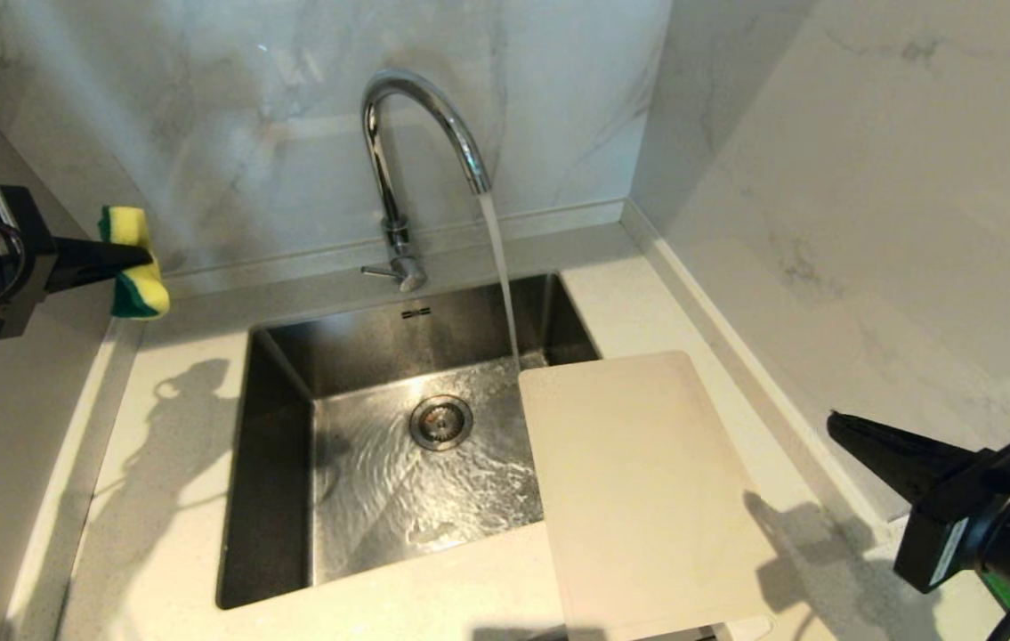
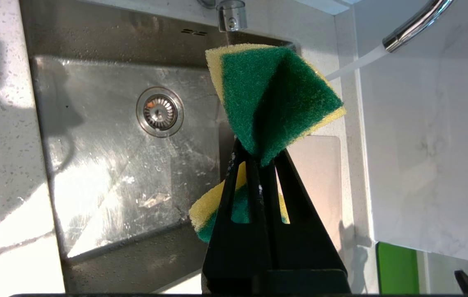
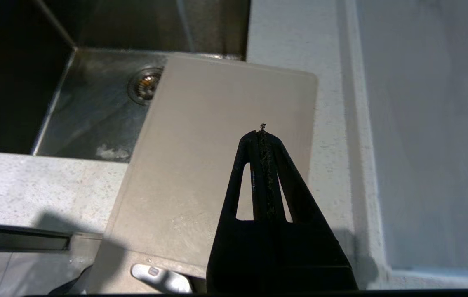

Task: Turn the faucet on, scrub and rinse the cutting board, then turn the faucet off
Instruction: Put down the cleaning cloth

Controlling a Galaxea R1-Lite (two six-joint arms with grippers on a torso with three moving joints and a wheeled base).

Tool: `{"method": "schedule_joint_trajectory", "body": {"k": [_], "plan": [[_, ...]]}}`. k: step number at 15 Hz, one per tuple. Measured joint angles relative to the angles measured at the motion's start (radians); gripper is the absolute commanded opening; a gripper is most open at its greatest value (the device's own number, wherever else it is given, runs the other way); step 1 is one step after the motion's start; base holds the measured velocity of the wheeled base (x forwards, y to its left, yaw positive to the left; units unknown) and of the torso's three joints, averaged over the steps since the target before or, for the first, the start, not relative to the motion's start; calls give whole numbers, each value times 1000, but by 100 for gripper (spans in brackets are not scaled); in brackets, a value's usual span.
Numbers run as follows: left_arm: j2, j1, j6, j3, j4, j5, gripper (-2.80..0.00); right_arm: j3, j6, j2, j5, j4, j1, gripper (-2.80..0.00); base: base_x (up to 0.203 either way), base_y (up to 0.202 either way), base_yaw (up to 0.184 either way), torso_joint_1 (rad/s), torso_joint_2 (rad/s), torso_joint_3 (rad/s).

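Pinched tight on a yellow-and-green sponge (image 2: 275, 99), the left gripper (image 1: 135, 255) hangs level at the far left, above the counter (image 1: 166, 427) and clear of the sink (image 1: 291, 374). Over at the near right, the right gripper (image 1: 838, 425) has its fingers pressed together on nothing, angled above the counter beside the cutting board (image 1: 638, 490). That board lies flat on the right, its far left corner overhanging the basin. Water runs from the faucet (image 1: 420, 133) just past the board's far edge; open counter lies left of the sink.
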Motion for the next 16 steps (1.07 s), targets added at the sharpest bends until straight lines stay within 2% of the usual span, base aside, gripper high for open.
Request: {"method": "schedule_joint_trajectory", "body": {"k": [6,10,12,16], "plan": [[1,0,0,13,-2,1,-280,86,9,-172,-12,9,-43,-280,0,0,0,0,0,0],[1,0,0,31,-5,0,-280,160,11,-320,-62,29,-44,-280,0,0,0,0,0,0],[1,0,0,37,-8,0,-280,185,12,-418,-70,91,-44,-280,0,0,0,0,0,0],[2,-5,0,49,-11,0,-280,216,32,-641,-104,322,-44,-280,0,0,0,0,0,0]]}}
